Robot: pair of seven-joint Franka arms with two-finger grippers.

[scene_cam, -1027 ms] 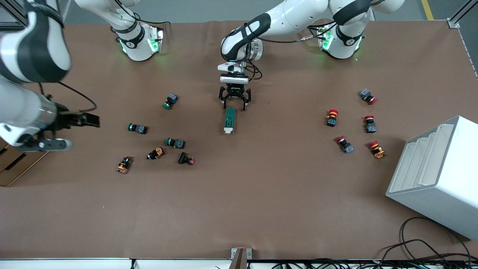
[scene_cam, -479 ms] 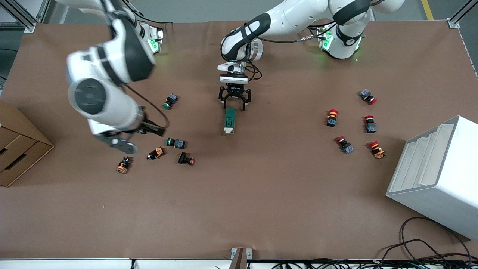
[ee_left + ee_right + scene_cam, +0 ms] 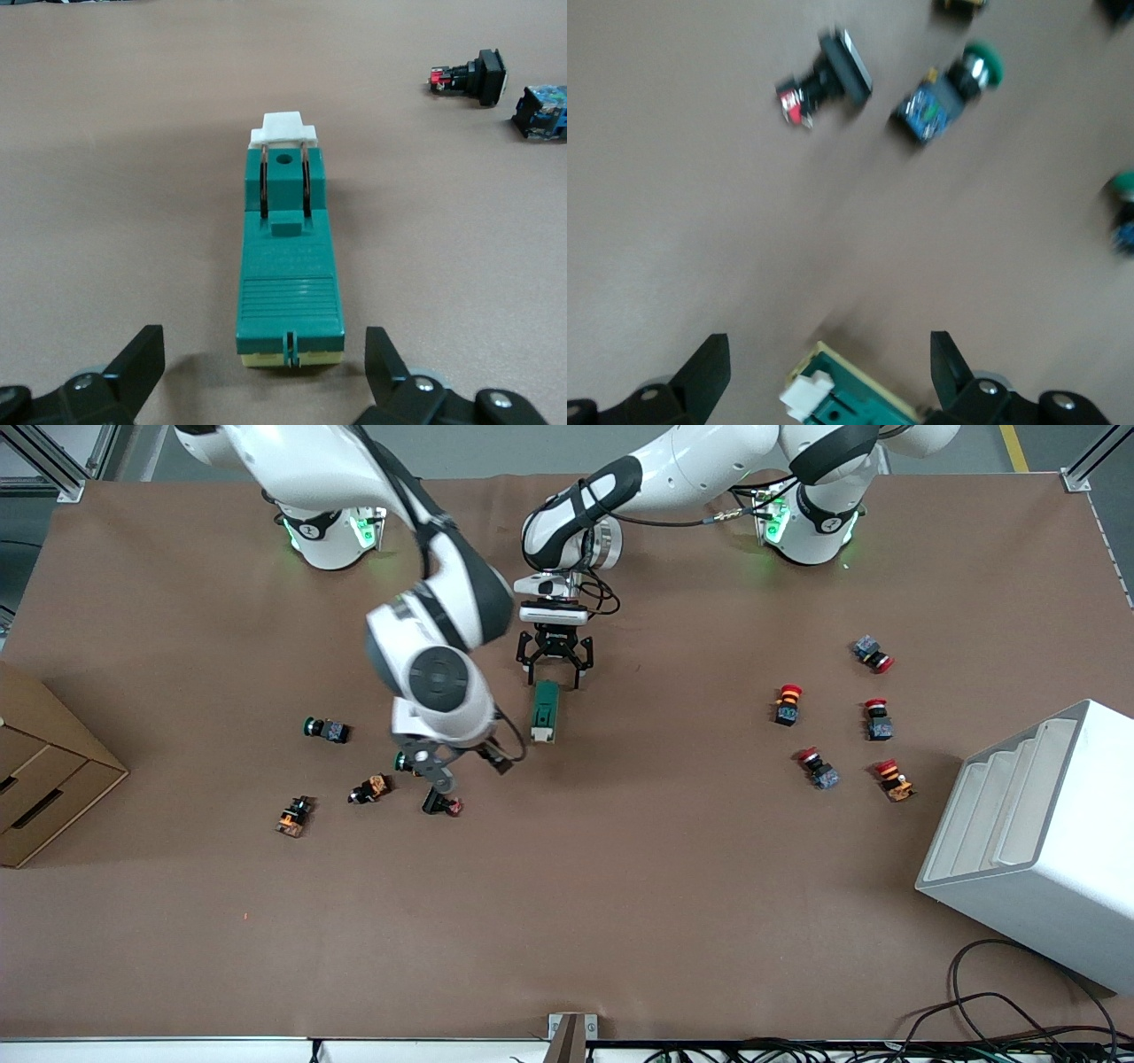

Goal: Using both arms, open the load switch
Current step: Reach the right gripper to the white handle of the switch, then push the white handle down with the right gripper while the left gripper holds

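Observation:
The load switch (image 3: 544, 710) is a dark green block lying flat mid-table, its white tab (image 3: 284, 129) at the end nearer the front camera. My left gripper (image 3: 557, 680) hangs open just off the switch's other end, and in the left wrist view its fingers (image 3: 142, 354) flank that end of the switch (image 3: 288, 266) without touching. My right gripper (image 3: 469, 763) is open well above the table beside the tab end. In the right wrist view the switch (image 3: 850, 403) lies between that gripper's (image 3: 828, 354) spread fingers, untouched.
Green-capped and orange push buttons (image 3: 326, 730) and a black button (image 3: 440, 803) lie under and beside the right arm. Red-capped buttons (image 3: 787, 704) cluster toward the left arm's end, next to a white rack (image 3: 1036, 841). A cardboard box (image 3: 44, 779) sits at the right arm's end.
The right arm has swung from its end of the table to the middle, so its open gripper now sits beside the switch's tab end. The left gripper and the switch have not moved.

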